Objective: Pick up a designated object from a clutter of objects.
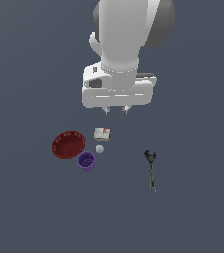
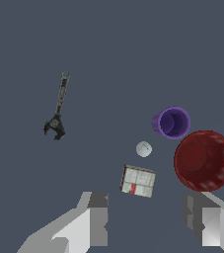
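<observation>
- the arm (image 1: 128, 29) is cut off by the exterior view's top edge.
- the fingers (image 2: 97, 220) run off the wrist view's edge.
- markings on the small whitish box (image 2: 138, 181) are too small to read.

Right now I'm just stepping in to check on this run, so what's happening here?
A robot arm hangs above a small clutter, its gripper open and empty, jaws apart. Below lie a purple cup beside a red bowl, a white ball, a box and, set apart, a wrench. Nothing is grasped yet.
</observation>
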Controlling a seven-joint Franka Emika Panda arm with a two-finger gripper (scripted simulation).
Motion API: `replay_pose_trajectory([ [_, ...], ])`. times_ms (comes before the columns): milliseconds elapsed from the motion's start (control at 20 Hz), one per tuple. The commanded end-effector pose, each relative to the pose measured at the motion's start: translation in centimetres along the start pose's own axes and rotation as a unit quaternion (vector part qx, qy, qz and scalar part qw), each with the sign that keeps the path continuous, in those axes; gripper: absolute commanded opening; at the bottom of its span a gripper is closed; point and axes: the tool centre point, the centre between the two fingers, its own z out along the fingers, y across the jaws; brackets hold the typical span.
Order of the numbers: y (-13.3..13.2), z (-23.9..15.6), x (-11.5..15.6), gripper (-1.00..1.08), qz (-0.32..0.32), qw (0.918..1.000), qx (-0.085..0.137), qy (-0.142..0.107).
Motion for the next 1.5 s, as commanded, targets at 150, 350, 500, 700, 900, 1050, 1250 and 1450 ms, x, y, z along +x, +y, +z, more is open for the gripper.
replay_pose_trajectory([
  [150, 1.1, 1.1, 0.3, 0.28, -0.025, 0.9995, -0.021, -0.002],
  [350, 2.3, 2.5, 0.6, 0.28, -0.057, 0.9973, -0.047, -0.005],
  [500, 3.4, 3.8, 0.9, 0.28, -0.089, 0.9935, -0.07, -0.009],
  [700, 5.1, 5.8, 1.4, 0.28, -0.144, 0.9838, -0.106, -0.018],
  [900, 6.6, 7.9, 1.8, 0.28, -0.204, 0.9686, -0.14, -0.029],
  [1050, 7.6, 9.4, 2.0, 0.28, -0.25, 0.9537, -0.162, -0.038],
  [1250, 8.7, 11.5, 2.3, 0.28, -0.314, 0.9291, -0.189, -0.052],
  [1450, 9.6, 13.7, 2.4, 0.28, -0.378, 0.8989, -0.21, -0.067],
])
